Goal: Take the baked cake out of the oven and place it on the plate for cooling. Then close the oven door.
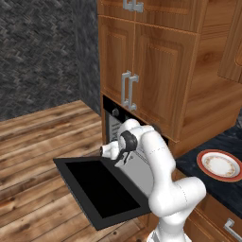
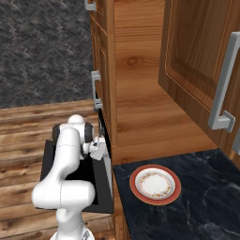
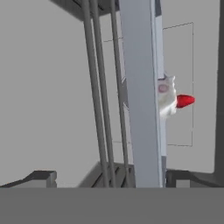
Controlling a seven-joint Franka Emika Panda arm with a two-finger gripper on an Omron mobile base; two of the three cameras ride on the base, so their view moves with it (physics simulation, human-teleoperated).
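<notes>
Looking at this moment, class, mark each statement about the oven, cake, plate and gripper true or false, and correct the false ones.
1. The oven door is shut. False: it hangs open, lying flat.
2. The plate is bare. True.
3. The plate sits on the wooden floor. False: it rests on the dark counter.
4. The cake is inside the oven, partly hidden behind a grey tray. True.
5. The gripper holds the cake. False: it is open, holding nothing.
</notes>
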